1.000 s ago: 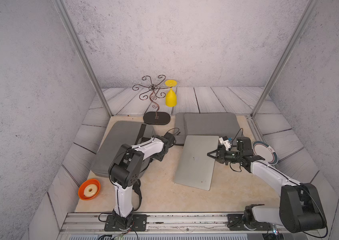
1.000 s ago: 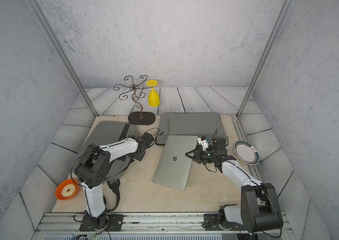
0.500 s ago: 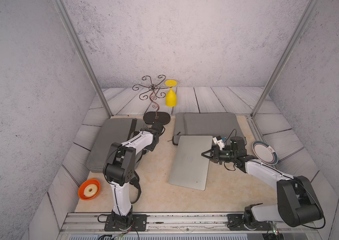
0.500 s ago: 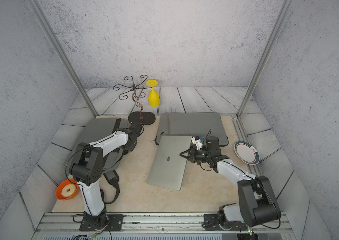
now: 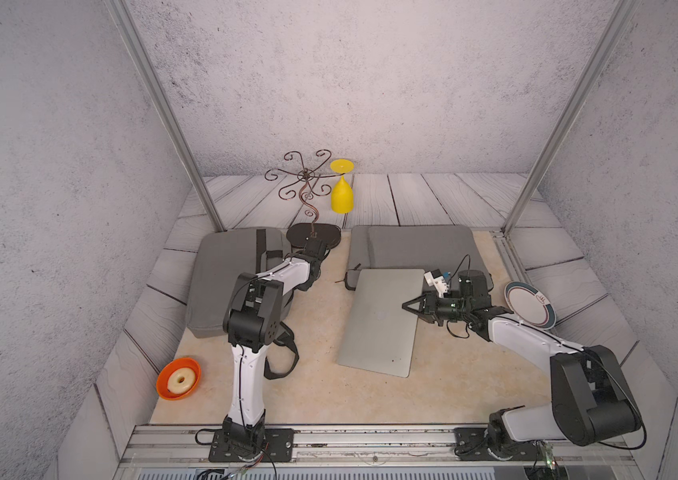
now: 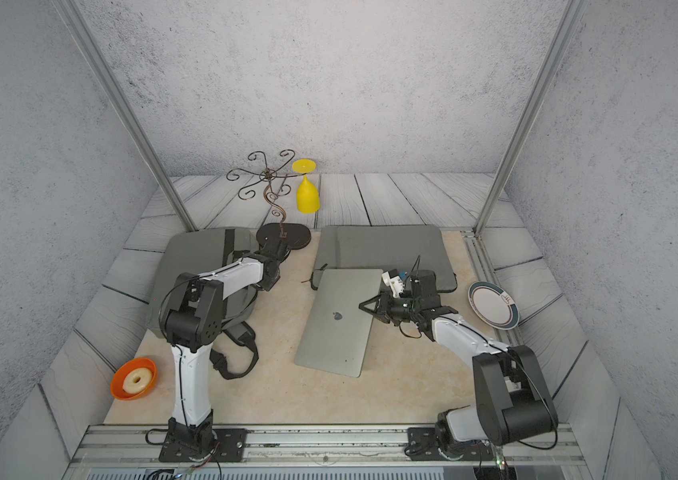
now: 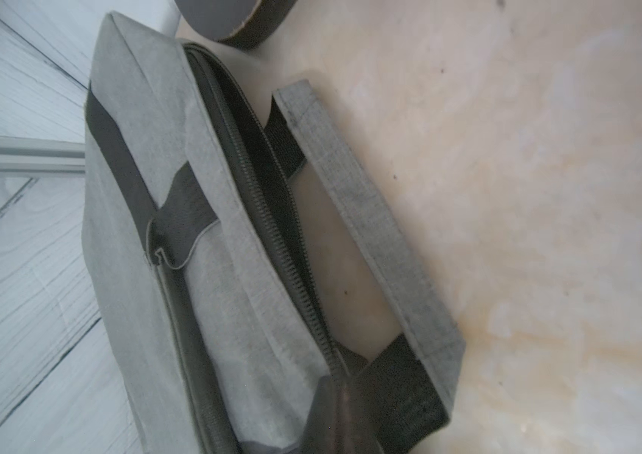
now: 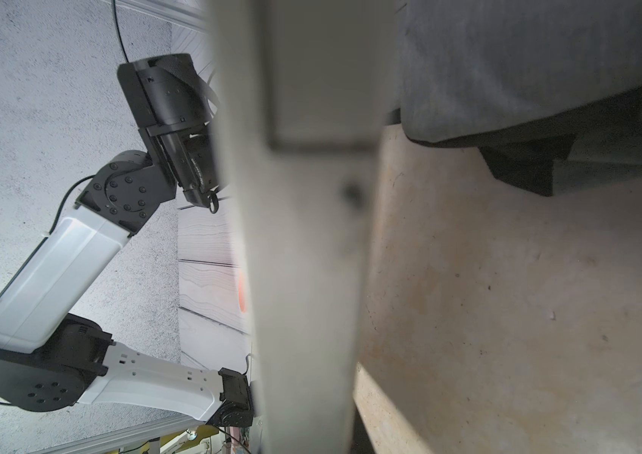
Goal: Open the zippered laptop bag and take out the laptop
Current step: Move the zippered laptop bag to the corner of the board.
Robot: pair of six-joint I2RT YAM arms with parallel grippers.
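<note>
Pinches the laptop (image 5: pixel 379 324) by its side with the right gripper (image 5: pixel 408 306), above the worktop (image 5: pixel 320 386) just beside the grey bag (image 5: pixel 416 245). Holds the left gripper (image 7: pixel 336 410) pressed together by the strap bag (image 5: pixel 225 270).

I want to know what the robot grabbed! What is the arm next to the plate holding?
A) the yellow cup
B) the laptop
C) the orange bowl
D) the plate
B: the right gripper is shut on the side edge of the silver laptop, which is held up in front of the gray bag.
</note>
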